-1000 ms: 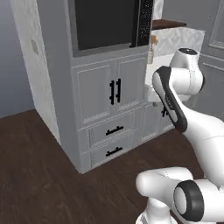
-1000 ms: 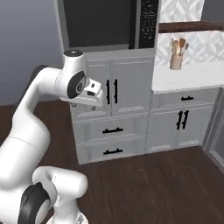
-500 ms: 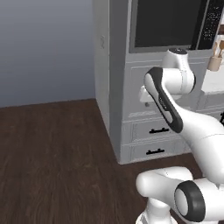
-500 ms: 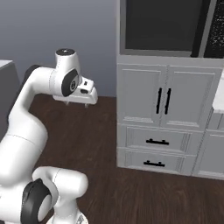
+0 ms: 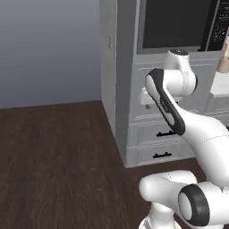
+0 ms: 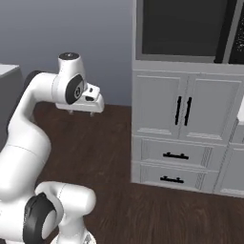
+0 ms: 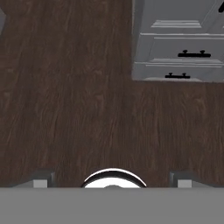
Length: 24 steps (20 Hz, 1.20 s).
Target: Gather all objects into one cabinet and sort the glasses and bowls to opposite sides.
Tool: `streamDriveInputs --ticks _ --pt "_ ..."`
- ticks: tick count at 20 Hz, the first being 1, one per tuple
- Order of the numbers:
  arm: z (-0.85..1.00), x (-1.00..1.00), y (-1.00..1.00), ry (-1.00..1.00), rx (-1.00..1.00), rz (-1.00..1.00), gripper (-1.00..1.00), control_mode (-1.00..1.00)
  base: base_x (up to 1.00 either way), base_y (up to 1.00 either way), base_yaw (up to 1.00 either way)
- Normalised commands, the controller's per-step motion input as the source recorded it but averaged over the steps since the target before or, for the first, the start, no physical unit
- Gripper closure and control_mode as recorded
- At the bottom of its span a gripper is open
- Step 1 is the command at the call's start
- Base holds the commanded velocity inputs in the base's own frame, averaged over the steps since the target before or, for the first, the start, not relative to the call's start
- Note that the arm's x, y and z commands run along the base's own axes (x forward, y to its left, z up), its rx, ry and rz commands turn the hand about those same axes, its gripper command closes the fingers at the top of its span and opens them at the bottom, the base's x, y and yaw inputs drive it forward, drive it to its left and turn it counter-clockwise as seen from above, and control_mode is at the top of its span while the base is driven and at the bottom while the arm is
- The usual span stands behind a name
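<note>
The tool (image 7: 112,181), jaws spread wide and empty, points down at bare dark wood floor (image 7: 78,100), with the grey drawer unit (image 7: 179,43) off toward its upper right; no cups or bowl visible.

Left base view: from behind and left of the arm (image 5: 170,103), facing the tall grey unit (image 5: 129,89) from its corner side, dark wood floor (image 5: 53,156) in front. Right base view: from behind and right, squarely facing the same unit's double doors (image 6: 183,109) and two drawers (image 6: 174,164). Hand view: straight down at the floor, sharing those drawers (image 7: 188,54) at its upper right.
</note>
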Motion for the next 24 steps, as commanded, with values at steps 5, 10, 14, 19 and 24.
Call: streamDriveInputs --ticks 5,10,14,19,24 --pt "0.00 0.00 0.00 0.00 0.00 0.00 -1.00 1.00 0.12 0.57 0.58" --pt "0.00 0.00 0.00 0.00 0.00 0.00 -1.00 1.00 0.00 0.04 0.93" --pt "0.00 0.00 0.00 0.00 0.00 0.00 -1.00 1.00 0.06 0.00 0.91" --pt "0.00 0.00 0.00 0.00 0.00 0.00 -1.00 1.00 0.54 0.00 0.75" --pt "0.00 0.00 0.00 0.00 0.00 0.00 -1.00 1.00 0.69 0.00 0.72"
